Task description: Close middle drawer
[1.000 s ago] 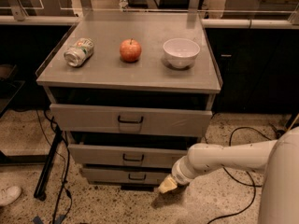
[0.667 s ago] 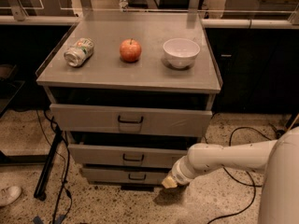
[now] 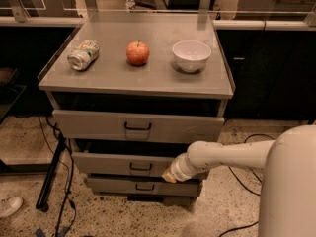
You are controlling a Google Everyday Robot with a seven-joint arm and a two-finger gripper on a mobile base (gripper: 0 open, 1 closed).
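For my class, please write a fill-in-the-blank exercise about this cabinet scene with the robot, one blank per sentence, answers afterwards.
1. The apple sits between the can and the white ____.
2. The can lies on its ____.
3. The gripper is at the front of the middle drawer, which stands partly ____.
Answers: bowl; side; open.

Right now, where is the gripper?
In the camera view the gripper is low, right of centre, at the front of the middle drawer, just right of its handle and above the bottom drawer.
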